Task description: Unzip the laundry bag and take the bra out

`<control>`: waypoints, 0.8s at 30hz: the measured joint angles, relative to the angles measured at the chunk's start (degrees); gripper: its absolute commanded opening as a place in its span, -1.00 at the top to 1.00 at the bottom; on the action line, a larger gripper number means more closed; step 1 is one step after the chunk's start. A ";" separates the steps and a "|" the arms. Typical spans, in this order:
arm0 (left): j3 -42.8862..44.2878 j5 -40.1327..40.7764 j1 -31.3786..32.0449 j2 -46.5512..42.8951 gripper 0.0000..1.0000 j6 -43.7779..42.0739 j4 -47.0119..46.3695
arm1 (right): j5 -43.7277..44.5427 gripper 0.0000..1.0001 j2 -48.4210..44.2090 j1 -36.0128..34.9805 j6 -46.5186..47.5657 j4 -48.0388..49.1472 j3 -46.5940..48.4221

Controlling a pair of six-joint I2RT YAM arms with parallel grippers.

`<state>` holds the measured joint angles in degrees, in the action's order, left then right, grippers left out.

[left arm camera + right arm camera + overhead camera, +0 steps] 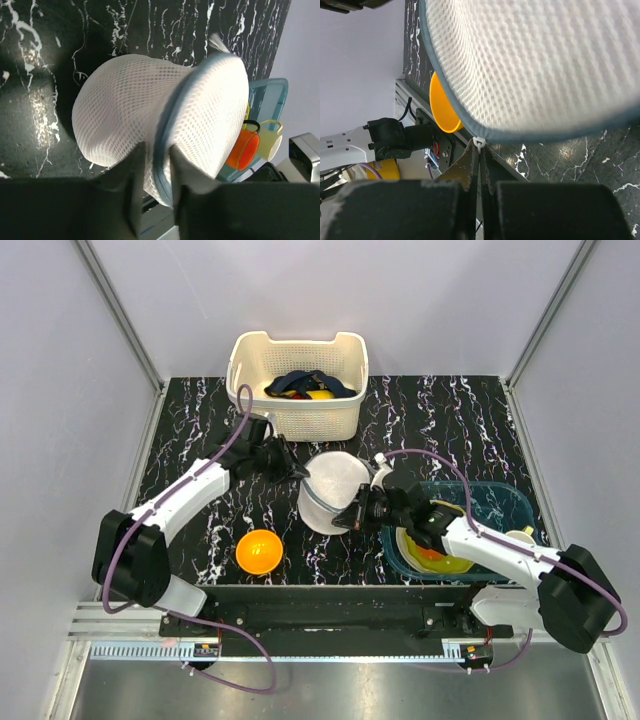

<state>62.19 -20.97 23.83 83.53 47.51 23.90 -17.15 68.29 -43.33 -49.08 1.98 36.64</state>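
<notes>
The laundry bag is a round white mesh case with a grey-blue zip band, held up at a tilt between my grippers over the middle of the black marble table. My left gripper is slightly open around its rim at the zip band, one finger on each side. My right gripper is shut on the small white zip pull at the bag's near edge. The bag fills the upper right of the right wrist view. The bra is hidden from every view.
A cream slotted basket with dark and yellow clothes stands at the back. An orange bowl sits near the front left. A teal tray with cups lies on the right under my right arm.
</notes>
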 measured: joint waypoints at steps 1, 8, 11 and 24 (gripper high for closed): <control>0.04 0.28 -0.02 0.35 -0.26 -0.02 -0.09 | -0.04 1.00 0.70 -0.17 -0.28 -0.02 0.55; -0.87 4.44 0.00 -4.63 -0.98 -0.13 1.49 | -0.50 1.00 3.15 -0.55 -0.70 -0.09 1.95; -4.94 5.84 2.51 -13.07 -0.98 2.23 1.27 | -0.50 1.00 3.50 -0.55 -0.72 0.15 2.03; -21.46 5.90 13.46 -12.57 -0.93 16.92 -14.32 | -1.09 1.00 4.94 -0.55 -0.83 1.11 2.03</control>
<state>40.73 -15.07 37.30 70.96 64.42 9.58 -18.24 73.23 -43.88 -49.91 3.09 38.68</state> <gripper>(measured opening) 0.986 0.011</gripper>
